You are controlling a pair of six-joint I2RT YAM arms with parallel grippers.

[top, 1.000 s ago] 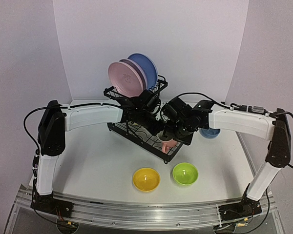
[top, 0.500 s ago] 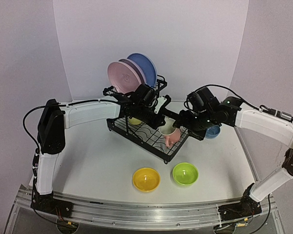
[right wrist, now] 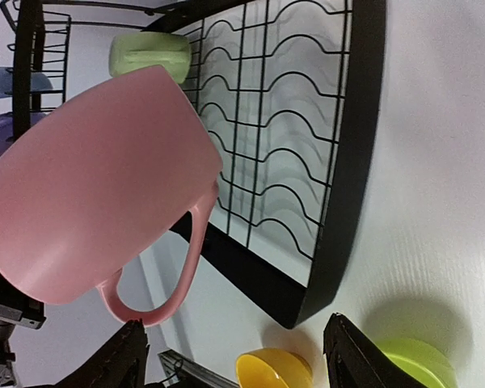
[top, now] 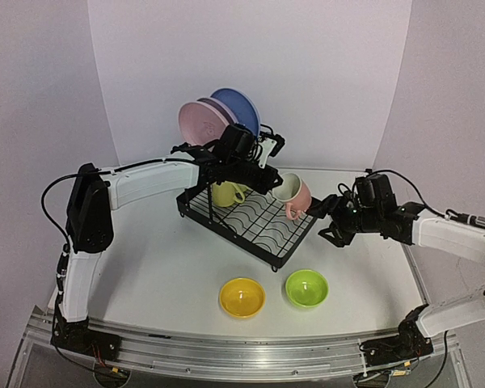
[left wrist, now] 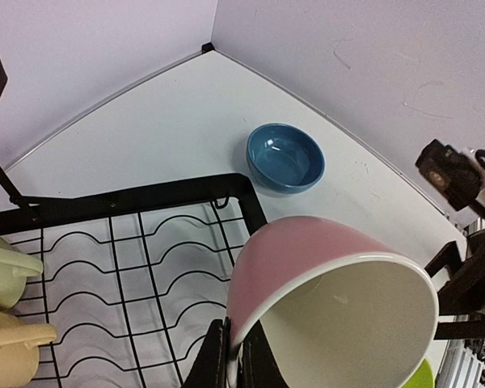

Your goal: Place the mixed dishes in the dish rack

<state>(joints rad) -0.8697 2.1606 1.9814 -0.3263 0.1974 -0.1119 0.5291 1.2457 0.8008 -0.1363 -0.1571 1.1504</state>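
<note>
My left gripper (top: 278,186) is shut on the rim of the pink mug (top: 294,196) and holds it tilted above the right end of the black dish rack (top: 226,229). The wrist view shows its fingers (left wrist: 214,360) pinching the mug (left wrist: 307,259) wall. My right gripper (top: 324,221) is open and empty, just right of the rack, and its view shows the mug (right wrist: 97,194) close by. The yellow mug (top: 225,194) and light green mug (right wrist: 149,52) lie in the rack. Pink (top: 200,129), lavender (top: 224,120) and blue (top: 241,109) plates stand at its back.
A yellow bowl (top: 242,297) and a lime bowl (top: 306,288) sit on the table in front of the rack. A blue bowl (left wrist: 284,156) sits right of the rack's far corner, hidden by my right arm in the top view. White walls close the back.
The right gripper left the pink mug in the rack and pulled back to the right. The left gripper took the mug by its rim and lifted it above the rack's right end.
</note>
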